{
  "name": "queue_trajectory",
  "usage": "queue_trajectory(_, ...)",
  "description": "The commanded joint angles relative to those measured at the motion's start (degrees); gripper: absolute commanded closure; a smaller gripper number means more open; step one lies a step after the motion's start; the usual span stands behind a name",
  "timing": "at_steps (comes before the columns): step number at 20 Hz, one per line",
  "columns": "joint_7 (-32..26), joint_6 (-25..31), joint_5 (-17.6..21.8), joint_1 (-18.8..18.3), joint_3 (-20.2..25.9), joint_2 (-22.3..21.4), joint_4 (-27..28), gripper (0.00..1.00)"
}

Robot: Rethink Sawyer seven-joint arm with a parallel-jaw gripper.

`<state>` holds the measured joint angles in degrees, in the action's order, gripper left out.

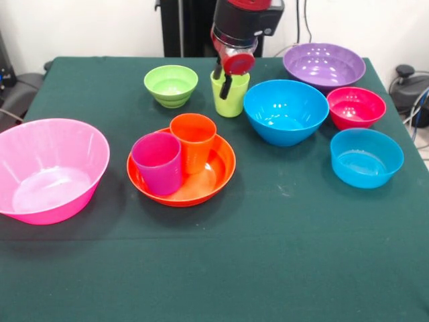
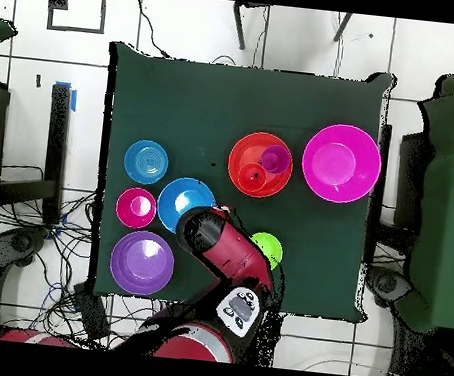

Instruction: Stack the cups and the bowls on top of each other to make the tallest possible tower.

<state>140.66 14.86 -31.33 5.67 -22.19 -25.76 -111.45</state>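
My gripper (image 1: 222,78) hangs from the red and black arm, right at the rim of the lime green cup (image 1: 231,97), which stands upright on the table; its grip cannot be made out. A purple cup (image 1: 157,161) and an orange cup (image 1: 193,137) stand side by side inside the orange bowl (image 1: 218,176). The green bowl (image 1: 171,85) sits left of the lime cup and the blue bowl (image 1: 285,111) right of it. The purple bowl (image 1: 324,65), red bowl (image 1: 356,106), light blue bowl (image 1: 366,156) and pink bowl (image 1: 50,168) lie apart. In the overhead view the arm (image 2: 226,251) hides the lime cup.
All bowls rest open side up on the dark green table (image 1: 221,268). In the overhead view the pink bowl (image 2: 341,163), orange bowl (image 2: 247,150), light blue bowl (image 2: 146,161), red bowl (image 2: 137,207) and purple bowl (image 2: 142,263) show. Cables lie on the floor (image 2: 63,259).
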Motion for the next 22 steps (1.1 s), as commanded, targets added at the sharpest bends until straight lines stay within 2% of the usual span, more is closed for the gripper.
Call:
queue_trajectory(1, 14.8, 1.0, -4.0, 3.0, 5.4, 4.6, -2.2, 0.0)
queue_trajectory(5, 15.6, 1.7, -6.0, 2.4, 7.2, 3.9, -3.5, 0.0)
queue_trajectory(9, 15.0, -3.3, -7.8, -1.0, 12.5, 3.1, -6.1, 0.0)
queue_trajectory(19, 14.3, -7.3, -6.5, -1.2, 13.3, 4.9, -5.8, 0.0)
queue_trajectory(22, 14.3, -7.1, -6.2, 0.2, 11.8, 5.4, -5.0, 0.0)
